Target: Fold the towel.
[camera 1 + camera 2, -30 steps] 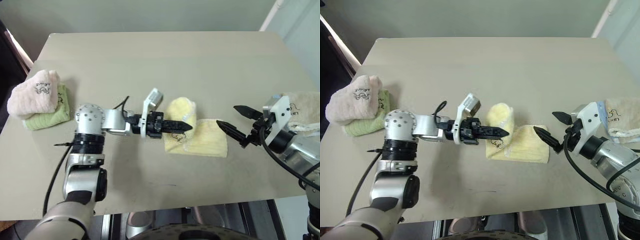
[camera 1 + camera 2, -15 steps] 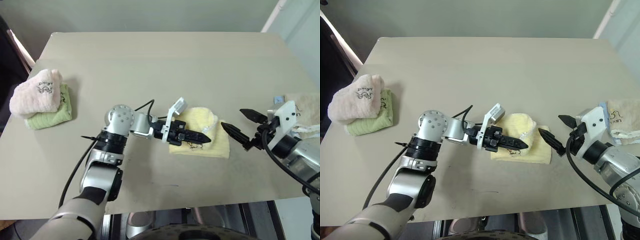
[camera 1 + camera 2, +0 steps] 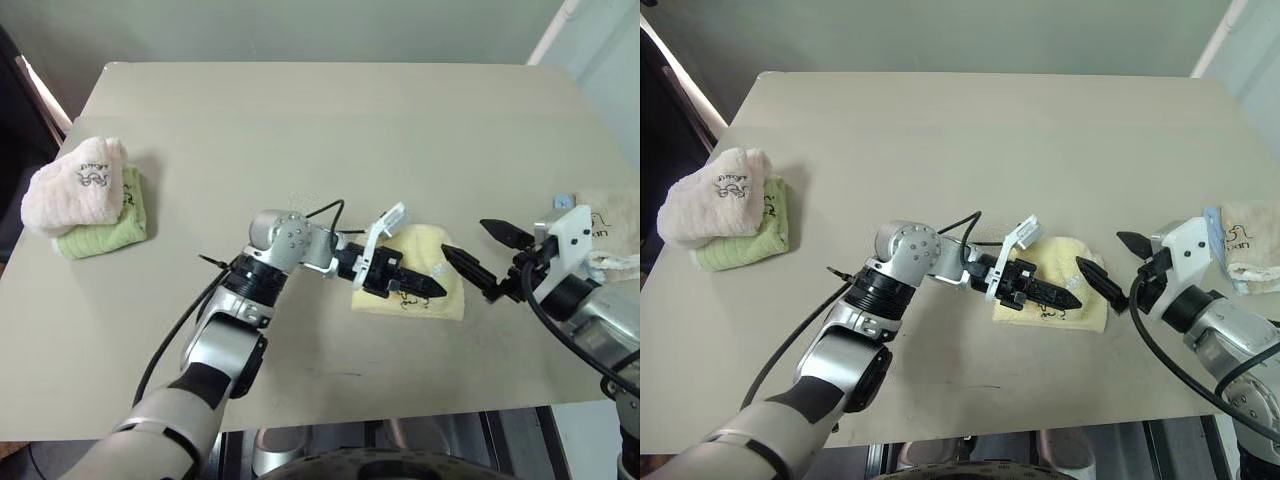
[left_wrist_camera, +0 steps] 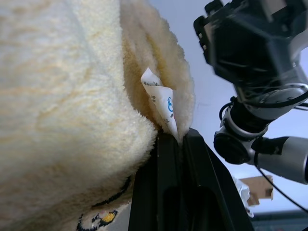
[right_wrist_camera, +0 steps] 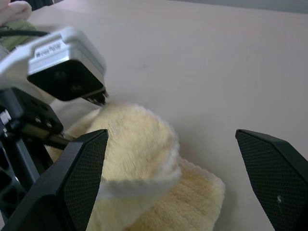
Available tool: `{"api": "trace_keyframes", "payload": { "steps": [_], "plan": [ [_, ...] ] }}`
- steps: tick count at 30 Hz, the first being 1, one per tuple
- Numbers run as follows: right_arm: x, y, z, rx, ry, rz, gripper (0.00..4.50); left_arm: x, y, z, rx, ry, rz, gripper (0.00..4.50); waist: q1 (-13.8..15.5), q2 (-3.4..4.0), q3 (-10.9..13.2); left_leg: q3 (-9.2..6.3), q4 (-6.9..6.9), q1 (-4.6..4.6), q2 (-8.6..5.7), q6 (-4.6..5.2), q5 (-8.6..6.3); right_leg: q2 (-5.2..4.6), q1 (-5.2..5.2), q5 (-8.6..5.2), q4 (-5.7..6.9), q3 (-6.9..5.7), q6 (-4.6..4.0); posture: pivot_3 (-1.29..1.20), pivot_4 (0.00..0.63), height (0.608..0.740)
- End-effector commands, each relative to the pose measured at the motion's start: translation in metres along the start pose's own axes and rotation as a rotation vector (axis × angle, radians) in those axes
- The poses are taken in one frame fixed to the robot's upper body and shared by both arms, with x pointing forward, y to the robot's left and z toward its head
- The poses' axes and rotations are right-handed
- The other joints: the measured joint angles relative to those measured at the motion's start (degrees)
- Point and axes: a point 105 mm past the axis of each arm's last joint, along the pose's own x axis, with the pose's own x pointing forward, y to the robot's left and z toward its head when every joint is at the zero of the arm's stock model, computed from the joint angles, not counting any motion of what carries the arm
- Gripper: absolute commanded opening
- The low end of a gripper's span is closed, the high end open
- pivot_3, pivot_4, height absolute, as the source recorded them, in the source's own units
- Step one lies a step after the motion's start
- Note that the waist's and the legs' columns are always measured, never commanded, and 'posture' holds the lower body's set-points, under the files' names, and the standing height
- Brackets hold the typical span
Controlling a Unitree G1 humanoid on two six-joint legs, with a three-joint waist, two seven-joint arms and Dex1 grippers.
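Carried across to the robot's right, the lifted flap of the pale yellow towel [image 3: 425, 272] now lies over its own lower layer, where a second ago it stood up as a rounded hump at the towel's left end. The bundle looks only a little shorter than it did then, and the fold seems almost closed, though the top layer is puffed and not pressed flat.

The towel sits on the beige table [image 3: 300, 130], near the front edge and a little right of centre, between the two grippers. Its long axis runs roughly left to right, slightly tilted, with the folded bulge toward the far side and the flatter, ribbed layer toward the right gripper. In the left wrist view a small white care label [image 4: 161, 103] sticks out from between the layers, and a dark embroidered logo [image 4: 96, 220] shows on the near face.

The left gripper [image 3: 425, 288] has travelled with the flap and is clenched on the towel's edge, its black fingers [image 4: 166, 192] pinched together on the cloth and label. The right gripper [image 3: 478, 252] has stayed where it was, just beside the towel's right end, fingers spread wide and grasping nothing.

Further out, a pink folded towel [image 3: 70, 185] rests on a green one [image 3: 105, 225] at the table's left edge, and a beige folded towel [image 3: 610, 225] lies at the right edge. Releasing the corner and patting the layers level seems the likely remaining work.
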Motion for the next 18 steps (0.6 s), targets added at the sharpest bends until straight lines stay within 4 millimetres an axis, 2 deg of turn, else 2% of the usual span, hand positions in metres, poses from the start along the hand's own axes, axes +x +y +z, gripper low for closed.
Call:
{"api": "trace_keyframes", "payload": {
  "steps": [1, 7, 18],
  "plan": [
    [-0.008, 0.001, 0.014, -0.048, -0.039, -0.016, 4.5, 0.013, -0.005, -0.002, 0.111, 0.041, -0.027, 0.05, 0.1, 0.0, 0.0, 0.0, 0.0, 0.0, 0.0, 0.01, -0.01, 0.0, 0.0, -0.01, 0.0, 0.01, 0.02, 0.0, 0.15, 0.74],
    [-0.013, -0.002, 0.026, -0.065, -0.063, -0.024, 4.5, 0.027, -0.007, -0.008, 0.133, 0.074, -0.068, 0.05, 0.1, 0.0, 0.0, 0.07, 0.03, 0.0, -0.03, 0.1, -0.08, -0.02, 0.01, -0.03, -0.02, 0.13, 0.08, 0.0, 0.15, 0.74],
    [-0.015, 0.0, 0.026, -0.071, -0.048, -0.027, 4.5, 0.032, -0.009, -0.009, 0.154, 0.067, -0.087, 0.05, 0.2, 0.0, 0.0, 0.17, 0.04, 0.01, -0.05, 0.24, -0.18, -0.02, 0.01, -0.09, -0.02, 0.32, 0.25, 0.0, 0.15, 0.74]
  ]
}}
